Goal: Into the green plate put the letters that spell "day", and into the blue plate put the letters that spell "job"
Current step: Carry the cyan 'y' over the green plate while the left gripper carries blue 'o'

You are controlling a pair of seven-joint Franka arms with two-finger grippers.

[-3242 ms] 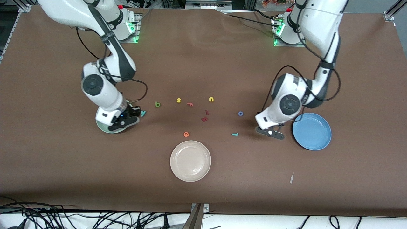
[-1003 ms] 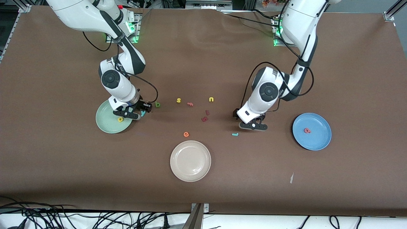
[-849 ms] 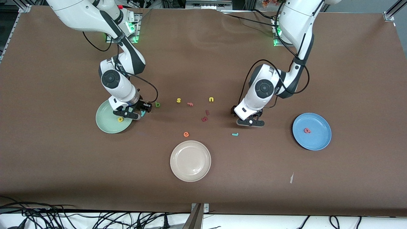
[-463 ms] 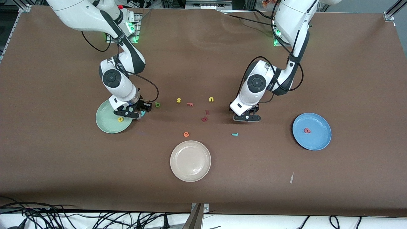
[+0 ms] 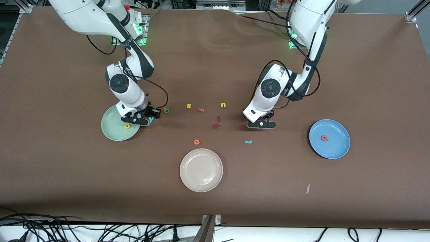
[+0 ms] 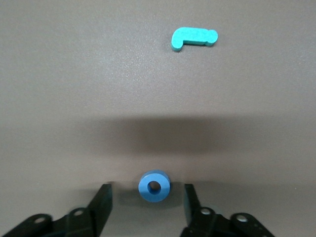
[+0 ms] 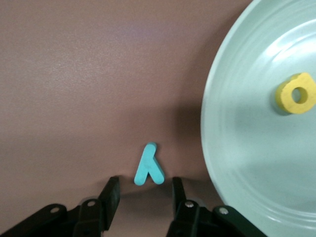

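Progress: yellow a (image 5: 127, 126) lay in green plate (image 5: 112, 132), salmon b (image 5: 324, 137) in blue plate (image 5: 337, 151). Left claw (image 6: 146, 205) straddled blue o (image 6: 153, 186), open, ungripped; right claw (image 7: 142, 197) open around teal y (image 7: 149, 166) beside green plate. Teal j (image 5: 248, 142), green d (image 5: 166, 110) untouched mid-tabletop.

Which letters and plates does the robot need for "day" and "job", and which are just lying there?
Needed: green plate holding yellow a; teal y; green d; blue plate holding salmon b; blue o; teal j.

Just lying there: beige plate, yellow s, yellow u, orange e, dark red letters.
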